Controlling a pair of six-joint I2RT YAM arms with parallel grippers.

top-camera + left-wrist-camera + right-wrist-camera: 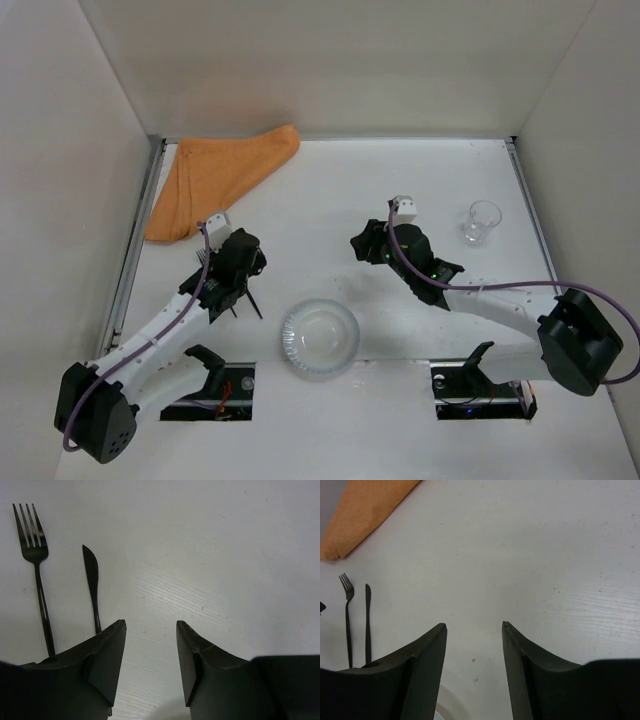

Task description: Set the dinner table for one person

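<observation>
The white dinner table (400, 180) carries a black fork (37, 575) and a black knife (91, 580), side by side, just left of my left gripper (150, 625). That gripper is open and empty over bare table. In the top view it (238, 265) covers most of the cutlery; only the knife's end (255, 303) and the fork's tines (203, 258) and handle end show. A clear plate (320, 337) sits near the front middle. A clear glass (482, 222) stands at the right. My right gripper (368, 243) is open and empty; its wrist view (474, 625) shows bare table between the fingers.
An orange cloth (220, 180) lies folded at the back left corner and also shows in the right wrist view (365, 510). Metal rails (140, 230) run along the table's left and right edges. White walls enclose three sides.
</observation>
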